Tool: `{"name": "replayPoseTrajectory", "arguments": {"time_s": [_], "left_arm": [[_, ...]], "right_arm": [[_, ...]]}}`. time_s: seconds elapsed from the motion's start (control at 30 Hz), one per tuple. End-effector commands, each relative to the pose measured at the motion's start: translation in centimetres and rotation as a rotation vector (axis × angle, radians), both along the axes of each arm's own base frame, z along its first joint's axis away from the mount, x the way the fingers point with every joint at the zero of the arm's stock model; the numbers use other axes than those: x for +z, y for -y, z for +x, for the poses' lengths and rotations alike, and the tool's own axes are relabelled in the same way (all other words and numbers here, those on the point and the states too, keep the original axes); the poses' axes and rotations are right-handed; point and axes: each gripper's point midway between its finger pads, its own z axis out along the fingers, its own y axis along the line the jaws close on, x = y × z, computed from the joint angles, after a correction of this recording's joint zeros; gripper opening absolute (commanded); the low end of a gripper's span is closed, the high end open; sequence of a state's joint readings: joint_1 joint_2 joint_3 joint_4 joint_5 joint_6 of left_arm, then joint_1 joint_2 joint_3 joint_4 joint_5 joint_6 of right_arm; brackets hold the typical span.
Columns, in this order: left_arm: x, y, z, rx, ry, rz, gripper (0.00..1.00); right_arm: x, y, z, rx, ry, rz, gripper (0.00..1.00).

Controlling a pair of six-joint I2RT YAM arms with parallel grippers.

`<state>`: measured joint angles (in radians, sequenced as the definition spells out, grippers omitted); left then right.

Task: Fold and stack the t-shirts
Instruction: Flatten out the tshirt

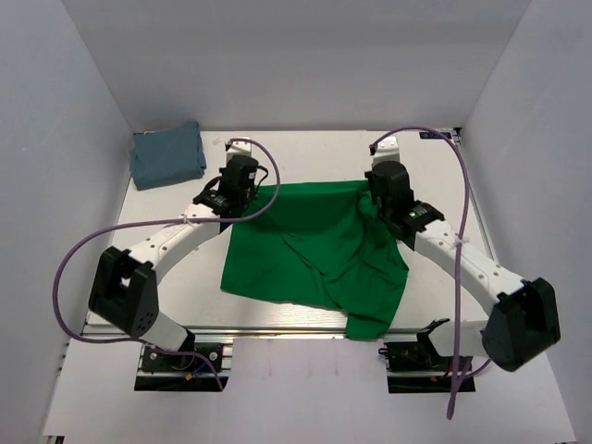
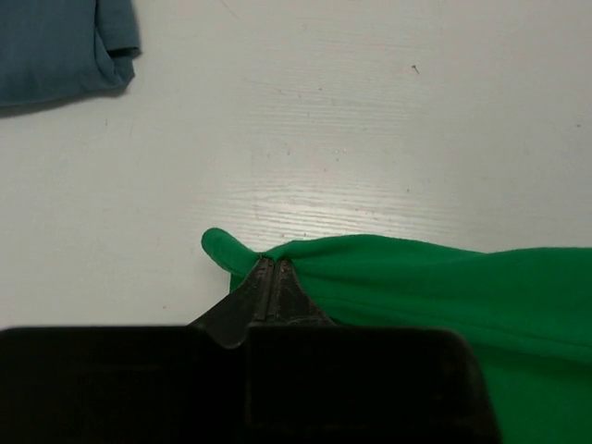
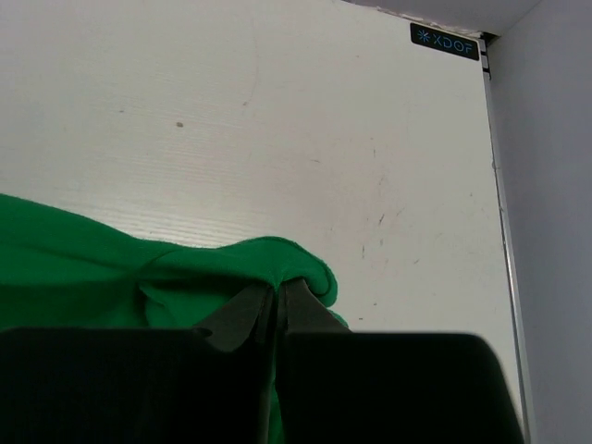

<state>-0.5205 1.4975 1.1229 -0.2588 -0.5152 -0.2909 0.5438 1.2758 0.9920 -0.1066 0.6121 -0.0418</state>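
Now: green shirt (image 1: pixel 305 250) lies mid-table (image 1: pixel 305 153), between the two arms. Its left half is fairly flat. Its right half is bunched with diagonal creases, and the near right part reaches over the table's near edge.

Left end effector (image 2: pixel 270 265) is pressed together on the shirt's far left corner. A small tab of green cloth sticks out to the left past the fingertips and hangs in the air.

Right end effector (image 3: pixel 277 291) is likewise pressed together, pinching the far right corner. The cloth there humps up into a rounded fold over the tips.

The far hem runs roughly straight between the two grips. Whether it is lifted clear of the table cannot be told.

Grey-blue shirt (image 1: pixel 166 155) sits folded in the far left corner of the table, well apart from the green one and touched by neither arm.

A dark label (image 3: pixel 445 42) marks the far right table corner
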Motion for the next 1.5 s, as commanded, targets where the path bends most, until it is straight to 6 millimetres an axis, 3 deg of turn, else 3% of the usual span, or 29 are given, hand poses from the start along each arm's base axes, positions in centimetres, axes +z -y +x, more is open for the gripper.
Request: {"name": "replayPoseTrajectory", "arguments": {"time_s": [0.0,0.17,0.23,0.27,0.3,0.33,0.37,0.4,0.43,0.47,0.5,0.53,0.57,0.63,0.7,0.73,0.77,0.8,0.87,0.93,0.97,1.0,1.03,1.07,1.17,1.3,1.47], "left_arm": [[2.7,-0.2,3.2,0.034,0.101,-0.045,0.0],[1.0,1.4,7.3,-0.082,0.084,-0.001,0.0],[1.1,2.3,9.2,-0.115,0.097,-0.002,0.0],[-1.6,2.7,10.3,-0.156,0.045,0.025,0.0],[-2.6,3.2,10.9,-0.174,0.029,0.034,0.0],[-1.8,3.5,12.4,-0.181,0.062,0.028,0.0],[-2.8,3.6,13.3,-0.197,0.047,0.031,0.0],[-6.0,3.9,14.1,-0.199,-0.008,0.048,0.0],[-4.8,4.1,15.9,-0.197,0.019,0.033,0.0],[-6.0,3.6,16.4,-0.193,-0.026,0.041,0.2],[-6.7,3.9,17.0,-0.185,-0.046,0.033,0.42],[-7.3,3.7,18.7,-0.166,-0.052,0.025,0.63],[-7.8,3.2,18.8,-0.151,-0.088,0.009,0.99],[-7.0,3.4,19.5,-0.166,-0.075,-0.022,1.0],[-6.3,3.5,19.1,-0.165,-0.062,-0.047,1.0],[-5.8,3.0,19.0,-0.164,-0.052,-0.055,1.0],[-3.1,3.2,18.7,-0.179,-0.001,-0.075,1.0],[-3.7,3.0,17.7,-0.173,-0.018,-0.08,1.0],[-2.9,3.1,16.4,-0.198,-0.02,-0.095,1.0],[-1.7,2.8,14.5,-0.217,-0.02,-0.106,1.0],[-1.8,2.7,13.9,-0.21,-0.027,-0.115,1.0],[-3.2,3.0,12.3,-0.23,-0.074,-0.112,1.0],[-2.4,3.6,11.4,-0.256,-0.066,-0.122,1.0],[-3.9,3.4,10.1,-0.262,-0.112,-0.118,1.0],[-5.8,4.1,7.3,-0.307,-0.19,-0.182,1.0],[-8.5,5.8,4.6,-0.403,-0.259,-0.246,1.0],[-10.4,6.6,3.1,-0.417,-0.312,-0.312,1.0]], "right_arm": [[2.8,-0.2,3.3,-0.006,0.085,0.014,0.0],[3.2,0.3,7.4,0.007,0.1,-0.003,0.0],[0.7,-0.3,8.9,0.052,0.042,-0.037,0.0],[0.5,-0.3,10.1,0.065,0.035,-0.04,0.0],[-0.1,0.0,10.7,0.069,0.022,-0.051,0.0],[-2.6,0.1,11.8,0.104,-0.031,-0.102,0.0],[-2.1,-0.4,12.8,0.132,-0.02,-0.093,0.0],[-2.5,0.2,13.6,0.131,-0.026,-0.102,0.0],[-1.8,0.7,14.7,0.128,-0.011,-0.105,0.09],[-4.4,0.1,16.4,0.165,-0.06,-0.111,0.19],[-5.3,0.3,16.9,0.166,-0.088,-0.115,0.32],[-5.1,1.2,18.9,0.138,-0.078,-0.105,0.55],[-5.0,1.3,20.5,0.117,-0.082,-0.09,0.64],[-6.1,2.1,21.4,0.063,-0.152,-0.058,0.77],[-5.1,2.5,21.2,0.035,-0.161,-0.042,0.9],[-4.7,2.8,21.0,0.022,-0.155,-0.033,0.9],[-2.7,2.6,20.3,0.024,-0.123,-0.002,0.9],[-4.8,2.9,18.9,0.023,-0.182,-0.003,0.9],[-4.6,2.8,16.9,0.031,-0.2,0.032,0.9],[-7.6,2.0,14.4,0.064,-0.309,0.076,0.9],[-7.5,1.5,13.7,0.078,-0.323,0.097,0.9],[-8.4,1.2,12.9,0.075,-0.354,0.134,0.89],[-9.2,1.1,12.0,0.078,-0.386,0.153,0.89],[-9.8,1.0,11.7,0.077,-0.403,0.162,0.87],[-11.2,0.3,11.1,0.09,-0.435,0.204,0.83],[-12.3,-0.5,11.9,0.1,-0.459,0.238,0.76],[-13.7,-1.1,13.4,0.092,-0.475,0.253,0.67]]}}
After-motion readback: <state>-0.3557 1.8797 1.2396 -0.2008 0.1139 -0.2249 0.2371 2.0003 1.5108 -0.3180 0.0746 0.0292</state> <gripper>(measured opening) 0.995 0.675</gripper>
